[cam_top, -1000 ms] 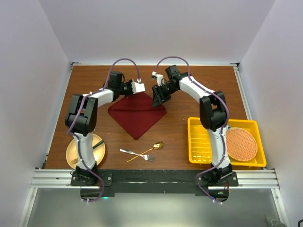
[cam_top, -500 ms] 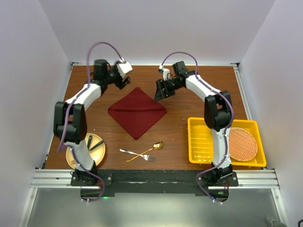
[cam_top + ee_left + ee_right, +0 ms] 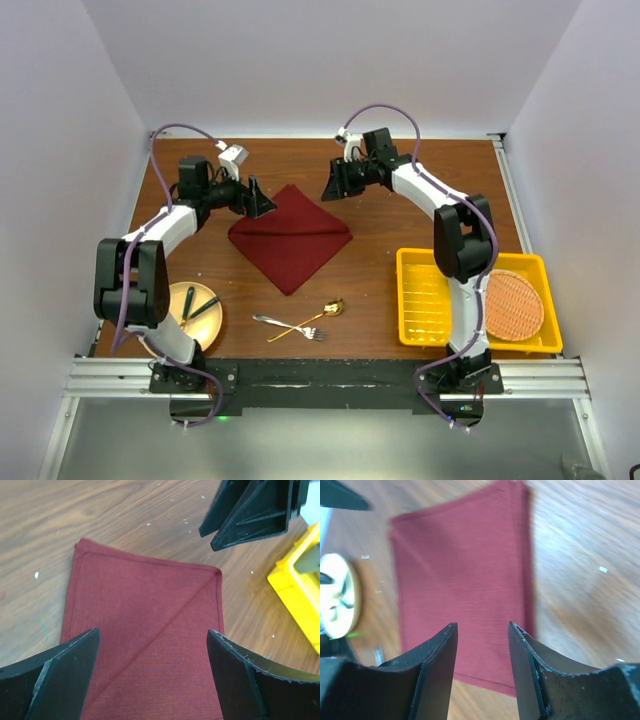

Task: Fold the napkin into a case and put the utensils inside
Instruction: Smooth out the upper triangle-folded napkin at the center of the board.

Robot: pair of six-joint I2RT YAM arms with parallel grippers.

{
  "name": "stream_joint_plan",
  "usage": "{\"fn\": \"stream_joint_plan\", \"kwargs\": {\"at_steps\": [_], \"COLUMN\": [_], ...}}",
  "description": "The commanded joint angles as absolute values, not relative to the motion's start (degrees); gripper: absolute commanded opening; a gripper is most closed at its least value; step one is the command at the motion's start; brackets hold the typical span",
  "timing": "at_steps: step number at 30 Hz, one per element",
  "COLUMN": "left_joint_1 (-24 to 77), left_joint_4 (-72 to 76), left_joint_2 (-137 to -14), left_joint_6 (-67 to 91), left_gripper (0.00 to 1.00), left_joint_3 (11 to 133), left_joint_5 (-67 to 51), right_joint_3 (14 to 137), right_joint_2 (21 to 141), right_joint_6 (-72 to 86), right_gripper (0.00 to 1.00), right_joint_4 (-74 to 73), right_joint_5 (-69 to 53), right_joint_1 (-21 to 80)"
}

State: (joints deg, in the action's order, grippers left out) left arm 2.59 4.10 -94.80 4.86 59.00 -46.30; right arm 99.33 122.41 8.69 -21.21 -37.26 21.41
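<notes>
Brown wood table (image 3: 400,215) with wavy grain sits between plain white walls. The soft dark red napkin (image 3: 290,238) lies flat in the middle, folded into a square with a stitched edge and a crease from corner to corner. The left claw (image 3: 262,203) hangs by its far left side, black fingers spread wide, holding nothing. The right claw (image 3: 333,188) hangs by its far right side, fingers partly apart, empty too. Nearer, a thin silver fork (image 3: 268,321) and shiny gold spoon (image 3: 333,308) lie crossed.
</notes>
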Motion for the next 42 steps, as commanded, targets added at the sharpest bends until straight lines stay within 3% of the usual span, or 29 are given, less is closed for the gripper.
{"fn": "stream_joint_plan", "kwargs": {"at_steps": [1,27,42], "left_joint_1": [1.1,0.0,-1.9], "left_joint_4": [5.6,3.1,2.8], "left_joint_2": [-95.8,-100.0,-101.2], "left_joint_6": [7.5,4.0,3.6], "left_gripper": [0.91,0.91,0.92], "left_joint_3": [62.0,66.4,67.2], "left_joint_5": [-46.8,-45.2,-45.4], "right_joint_3": [101.5,100.5,98.0], "right_joint_2": [124.2,126.7,124.7], "right_joint_6": [5.5,1.1,0.4], "right_gripper": [0.49,0.35,0.05], "right_joint_4": [-23.8,-33.5,-34.8], "right_joint_5": [-30.4,-30.8,-30.2], "right_joint_1": [21.4,21.4,21.3]}}
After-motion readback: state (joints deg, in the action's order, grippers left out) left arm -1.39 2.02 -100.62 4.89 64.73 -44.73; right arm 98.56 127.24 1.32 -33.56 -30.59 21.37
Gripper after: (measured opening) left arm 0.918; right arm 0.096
